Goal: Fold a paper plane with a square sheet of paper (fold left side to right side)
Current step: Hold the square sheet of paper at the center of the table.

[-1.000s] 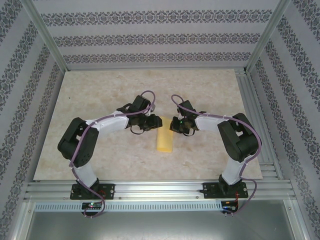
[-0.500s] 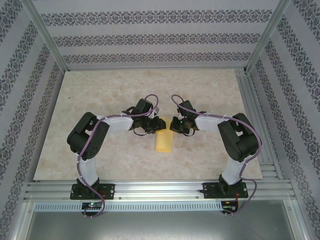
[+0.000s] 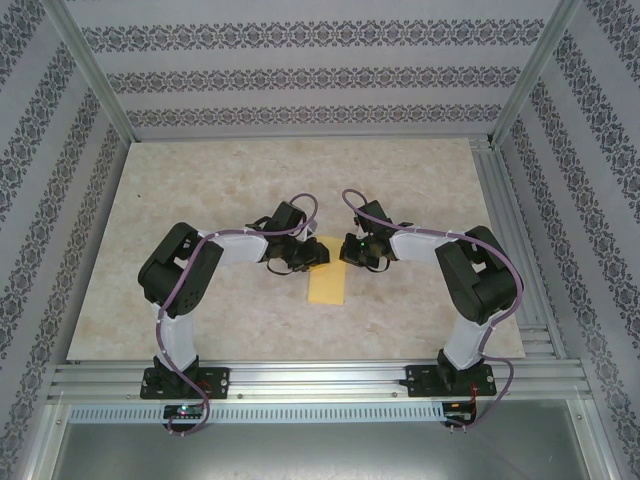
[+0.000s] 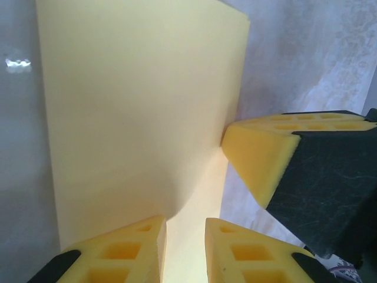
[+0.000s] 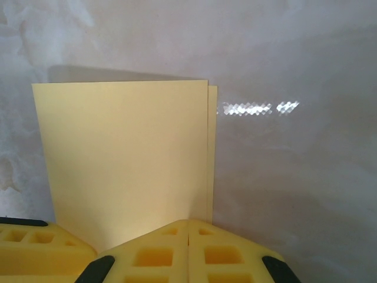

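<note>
Square sheet of paper (image 3: 326, 285) lies folded double on the marble surface (image 3: 200, 190) at the centre of the top view, one layer's edge peeking past the other at the right in the right wrist view (image 5: 123, 159). Left hand (image 3: 306, 256) sits at its upper left corner, fingers slightly apart over the sheet (image 4: 141, 106). Right hand (image 3: 352, 250) is pinched closed on the paper's upper right edge.

Sheet of paper (image 3: 326, 288) flat on tabletop (image 3: 250, 180) ctr; far edge btwn L end effector (image 3: 314, 256) & R end effector (image 3: 350, 250).
</note>
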Tool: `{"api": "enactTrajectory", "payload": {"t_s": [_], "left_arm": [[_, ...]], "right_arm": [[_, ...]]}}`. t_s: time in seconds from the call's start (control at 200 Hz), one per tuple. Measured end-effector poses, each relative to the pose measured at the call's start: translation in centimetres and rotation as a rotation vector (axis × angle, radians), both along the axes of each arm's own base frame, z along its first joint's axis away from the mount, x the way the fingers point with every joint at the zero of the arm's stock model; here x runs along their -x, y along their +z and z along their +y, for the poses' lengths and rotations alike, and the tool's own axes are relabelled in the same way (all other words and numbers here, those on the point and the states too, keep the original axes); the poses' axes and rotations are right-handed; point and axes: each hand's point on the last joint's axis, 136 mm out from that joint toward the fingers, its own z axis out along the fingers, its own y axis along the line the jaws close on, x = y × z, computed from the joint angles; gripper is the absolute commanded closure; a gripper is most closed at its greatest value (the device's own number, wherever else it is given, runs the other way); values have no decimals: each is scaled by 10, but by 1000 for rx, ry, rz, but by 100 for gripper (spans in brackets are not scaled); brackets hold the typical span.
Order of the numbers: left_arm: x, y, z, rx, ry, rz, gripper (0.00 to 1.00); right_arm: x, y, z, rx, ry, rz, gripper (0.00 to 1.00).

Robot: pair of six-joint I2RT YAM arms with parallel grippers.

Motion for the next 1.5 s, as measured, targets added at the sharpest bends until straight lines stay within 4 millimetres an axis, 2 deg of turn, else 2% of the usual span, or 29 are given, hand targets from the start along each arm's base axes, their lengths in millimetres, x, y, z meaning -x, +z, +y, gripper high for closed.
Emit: {"api": "enactTrajectory", "payload": {"t_s": [0.215,0.619,0.779,0.869,0.964,1.329,1.499], "left_arm": [[7,-11,5,-13,-3,21,74],[8,-11,4,-6,-5,13,74],[8,-11,4,-6,-9,9,74],[8,-11,4,-7,-10,8,75],[8,-11,4,-7,-13,5,75],[8,-11,4,-8,-17,1,75],[8,-12,4,-8,-17,1,76]], "right_arm": [[0,0,0,0,1,0,94],[0,3,-1,3,7,-8,92],[-4,24,-6,6,9,-42,91],[-13,43,0,-25,12,-88,91],[-19,51,8,-65,17,-111,92],[-44,39,37,-161,14,-71,93],[-49,31,52,-201,17,-43,93]]}}
